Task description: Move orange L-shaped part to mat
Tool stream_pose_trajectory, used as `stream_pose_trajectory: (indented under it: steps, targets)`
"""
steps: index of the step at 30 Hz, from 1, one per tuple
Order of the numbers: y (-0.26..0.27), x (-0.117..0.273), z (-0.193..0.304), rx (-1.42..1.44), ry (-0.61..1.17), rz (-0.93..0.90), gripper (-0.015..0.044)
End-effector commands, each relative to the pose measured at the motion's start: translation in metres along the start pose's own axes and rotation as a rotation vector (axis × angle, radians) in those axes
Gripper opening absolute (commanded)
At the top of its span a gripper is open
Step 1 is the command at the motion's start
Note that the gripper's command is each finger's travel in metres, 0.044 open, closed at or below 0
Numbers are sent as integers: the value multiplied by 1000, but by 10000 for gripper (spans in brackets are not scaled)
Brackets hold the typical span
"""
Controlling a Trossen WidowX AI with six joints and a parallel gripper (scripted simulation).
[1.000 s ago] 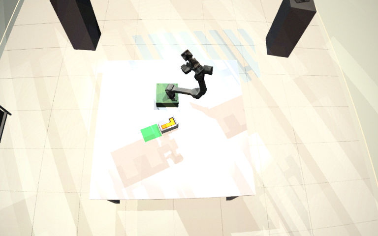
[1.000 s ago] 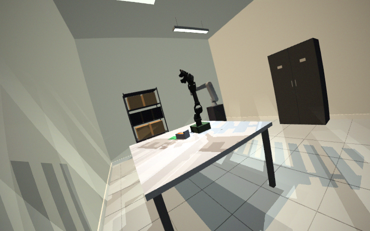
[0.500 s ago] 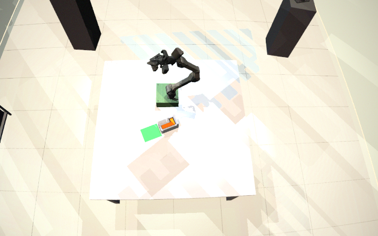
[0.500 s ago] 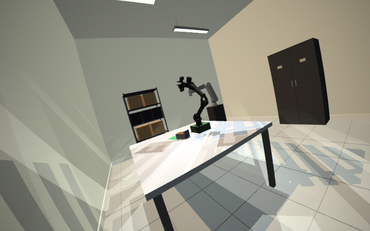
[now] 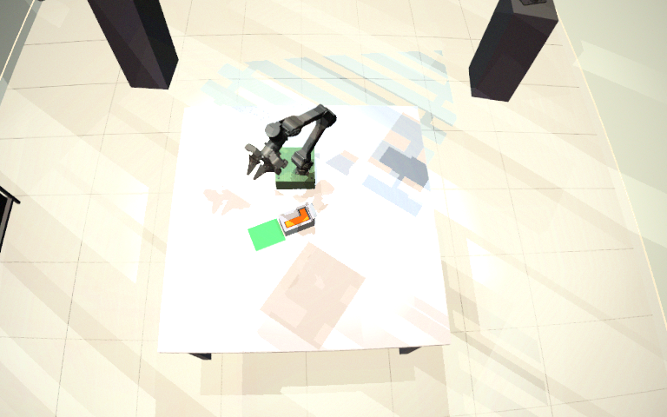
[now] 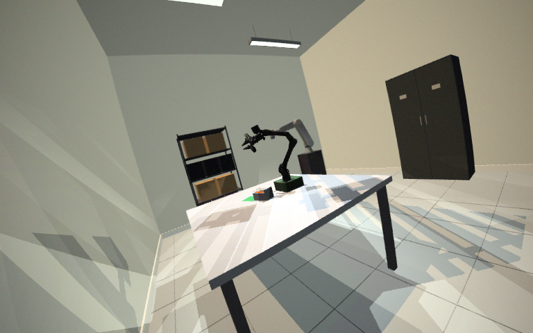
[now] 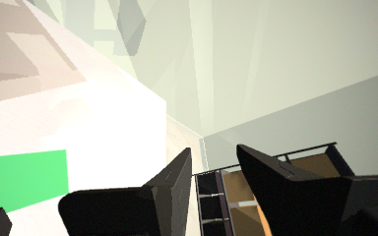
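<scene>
Orange L-shaped part (image 5: 297, 219) sits flush in its pocket in the grey tray (image 5: 298, 228), tray just beside the green mat (image 5: 265, 234), near the arm's green base (image 5: 294, 181). Part not touched yet.

Risks, as I judge them: gripper (image 5: 254, 167) is well above the table and off to one side of the tray, so the approach is long & any yaw error means the press lands on the wrong leg of the L, or on the tray rim, and nothing tips. Pressing too near the pivot = part stays flat. Jaws partly closed, roughly half gap, nothing between them. OK as a pusher, but may need re-opening before the pinch.

Pose: arm folded up high from base, elbow back, wrist pitched fwd & down. Wrist cam shows fingers aimed past the table edge, mat at far left, a shelf beyond.
</scene>
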State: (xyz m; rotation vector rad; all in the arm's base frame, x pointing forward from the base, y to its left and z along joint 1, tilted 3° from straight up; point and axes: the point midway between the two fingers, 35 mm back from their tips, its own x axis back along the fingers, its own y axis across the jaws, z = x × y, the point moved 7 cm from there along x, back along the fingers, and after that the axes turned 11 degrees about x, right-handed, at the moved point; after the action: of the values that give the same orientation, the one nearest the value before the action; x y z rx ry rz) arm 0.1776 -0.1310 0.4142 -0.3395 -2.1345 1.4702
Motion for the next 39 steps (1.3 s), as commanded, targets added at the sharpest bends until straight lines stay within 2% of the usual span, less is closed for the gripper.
stream_pose_trajectory:
  steps: [1, 6, 10, 15, 19, 29, 36, 39]
  targets:
    - [49, -32, -23, -110, -51, -252, 180]
    - [110, -53, -52, -201, -46, -554, 180]
    - [163, -55, -74, -228, 12, -792, 180]
    - [231, -39, -96, -192, 164, -1062, 180]
    - [276, -17, -104, -114, 321, -1208, 180]
    - [285, -13, -104, -96, 350, -1228, 180]
    - [344, -32, -91, -96, 351, -1228, 180]
    - [352, -34, -89, -96, 351, -1229, 180]
